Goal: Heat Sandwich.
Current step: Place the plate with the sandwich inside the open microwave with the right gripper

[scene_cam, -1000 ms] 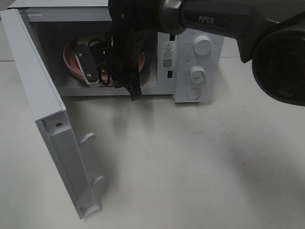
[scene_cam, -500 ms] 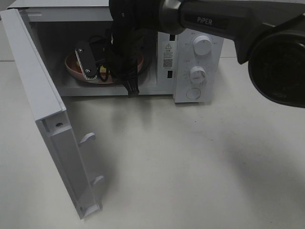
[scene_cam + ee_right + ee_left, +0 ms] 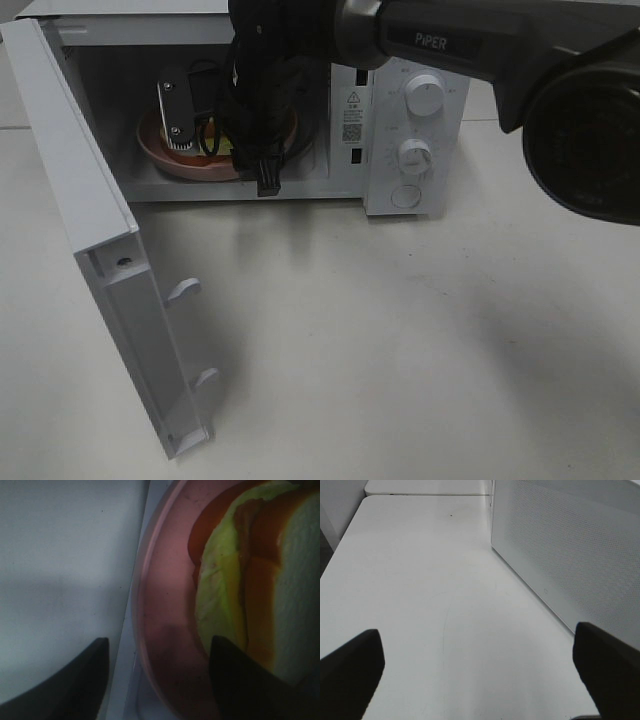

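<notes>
**Left hand.** The left hand is open, its two dark fingers standing wide apart with nothing between them. It hangs over the bare white desk, well away from the sandwich. Beside it rises a flat white outer wall of the microwave, which is matt and covered in a fine dot pattern.

**Microwave door.** In the high view the door stands swung fully open on the left. It is a white rectangular slab, and two curved white latch hooks project from its inner face.

**Plate and sandwich.** The round pink plate rests on the cavity floor (smooth, with a slightly raised lip). The sandwich lies on this plate, inside the microwave. Its cut side shows these layers:
- crinkled yellow-green leaf
- orange-red filling
- soft white bread with a tan edge

**Right hand.** The right hand is at the opening of the cavity and is open, holding nothing. Its dark fingers straddle the plate lip without pinching it. One finger stands outside the plate, over the front edge of the microwave and the white desk before it. The other stands over the plate, just beside the sandwich's leafy face. Whether that finger touches the sandwich cannot be determined. In the high view the hand carries a ribbed silver camera, and black cabling hangs over the wrist.

**Control panel.** To the right of the cavity, the white panel carries two round white knobs set one above the other, with a round button below them.
</notes>
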